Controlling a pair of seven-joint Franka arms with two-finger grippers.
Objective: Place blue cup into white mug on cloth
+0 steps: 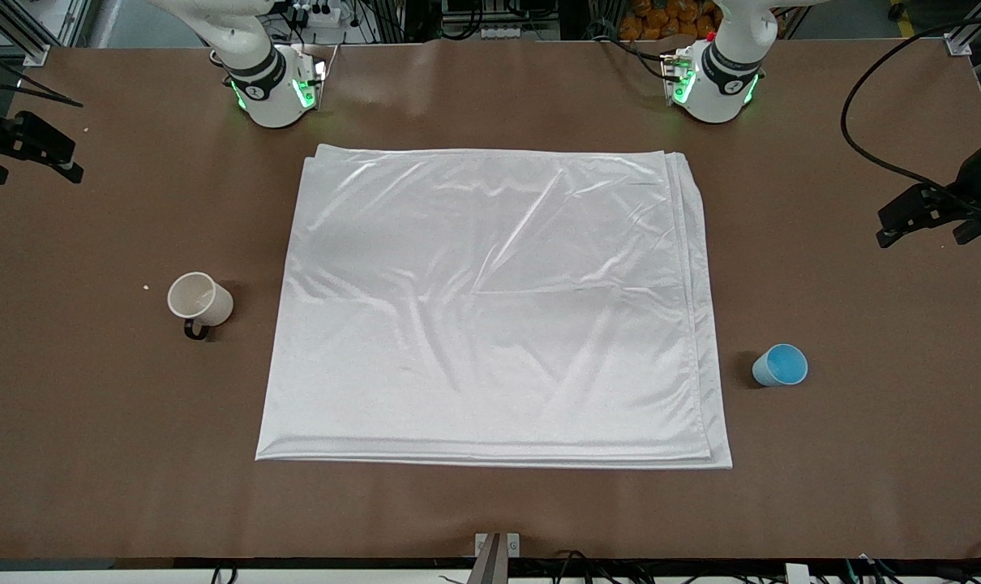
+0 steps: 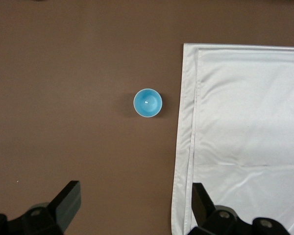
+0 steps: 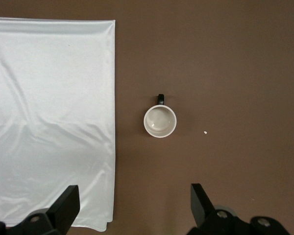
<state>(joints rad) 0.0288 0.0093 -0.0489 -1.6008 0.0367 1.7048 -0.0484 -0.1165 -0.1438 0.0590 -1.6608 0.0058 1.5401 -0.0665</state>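
Observation:
The blue cup (image 1: 781, 365) stands upright on the brown table, beside the cloth (image 1: 490, 308), toward the left arm's end. The white mug (image 1: 199, 298) stands upright on the table beside the cloth, toward the right arm's end, its black handle toward the front camera. Nothing lies on the cloth. My left gripper (image 1: 920, 231) is open and empty, high over the table near the blue cup (image 2: 147, 103) and the cloth's edge (image 2: 245, 122). My right gripper (image 1: 36, 174) is open and empty, high over the table near the mug (image 3: 160, 121) and the cloth (image 3: 49, 122).
The brown table (image 1: 490, 511) holds the cloth, the mug and the cup. A small white crumb (image 1: 146, 287) lies beside the mug. A black cable (image 1: 863, 122) hangs by the left arm's end. Both arm bases stand along the table's edge farthest from the front camera.

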